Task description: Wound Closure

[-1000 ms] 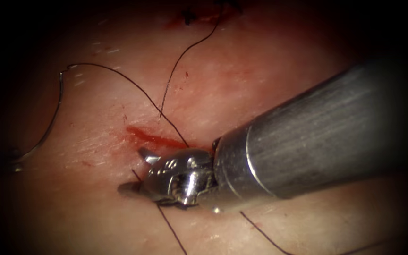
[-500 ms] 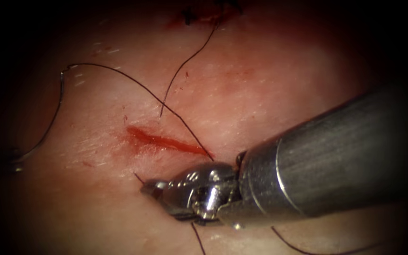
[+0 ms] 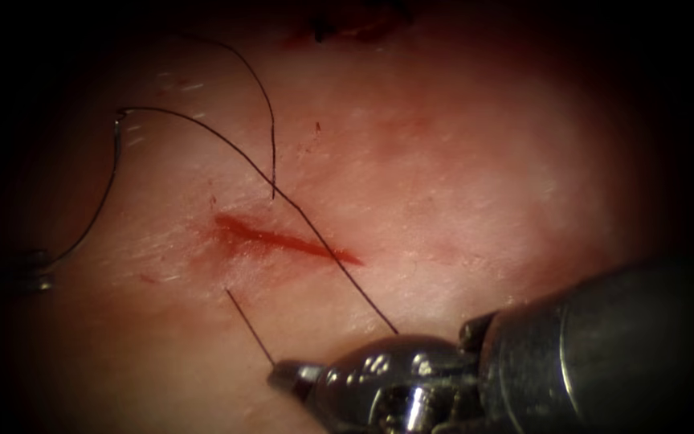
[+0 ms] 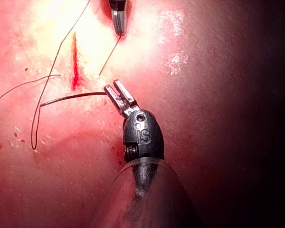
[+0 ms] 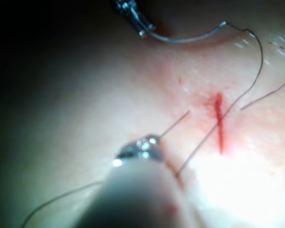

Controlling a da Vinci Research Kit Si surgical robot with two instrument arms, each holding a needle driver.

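On the tissue [image 3: 459, 185] lies a short red cut [image 3: 283, 239]. My right tool [image 3: 287, 374] sits below the cut, jaws shut on a taut thread [image 3: 251, 328] that leaves the tissue just below the cut's left end. My left tool [image 4: 115, 90] is at the far left, shut on the curved needle [image 3: 94, 213] near its pointed end. The needle lies free above the tissue, left of the cut. From its rear end a long thread [image 3: 226, 149] runs across the cut towards the right tool. In the right wrist view the held thread [image 5: 173, 124] enters the right tool [image 5: 142, 147] beside the cut [image 5: 219, 123].
An earlier dark stitch [image 3: 319, 28] with red fluid sits at the top edge. A loose thread end [image 3: 263, 96] curves over the tissue above the cut. The right tool's thick shaft [image 3: 604, 354] covers the lower right.
The right tool has drawn back down and to the right, pulling the thread longer out of the tissue. The loose thread end above the cut has swung to the left.
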